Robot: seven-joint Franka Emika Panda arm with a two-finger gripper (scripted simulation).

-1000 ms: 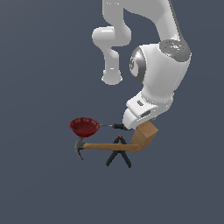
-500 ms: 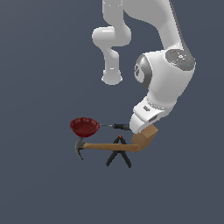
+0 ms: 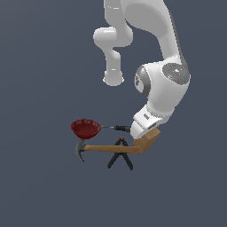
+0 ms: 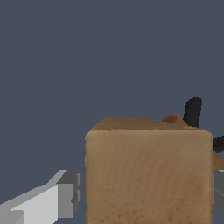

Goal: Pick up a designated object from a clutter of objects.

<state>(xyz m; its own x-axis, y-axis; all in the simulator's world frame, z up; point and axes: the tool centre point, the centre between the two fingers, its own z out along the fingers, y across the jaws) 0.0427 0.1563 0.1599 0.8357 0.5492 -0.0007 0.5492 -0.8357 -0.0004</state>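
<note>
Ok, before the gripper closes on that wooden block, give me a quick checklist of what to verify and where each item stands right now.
1. Target is the wooden block, not the hammer: ok, the block fills the wrist view.
2. Block sits between the fingers: ok, one finger shows on each side of it.
3. Gripper open, not yet pinching: ok, a gap shows beside the nearer finger.
4. Fingers low enough on the block: cannot tell, the arm hides this in the exterior view.
5. Hammer handle clear of the block: not ok, its end meets the block.
6. Clamp and screwdriver clear of fingers: cannot tell.

Distant exterior view — wrist close-up
</note>
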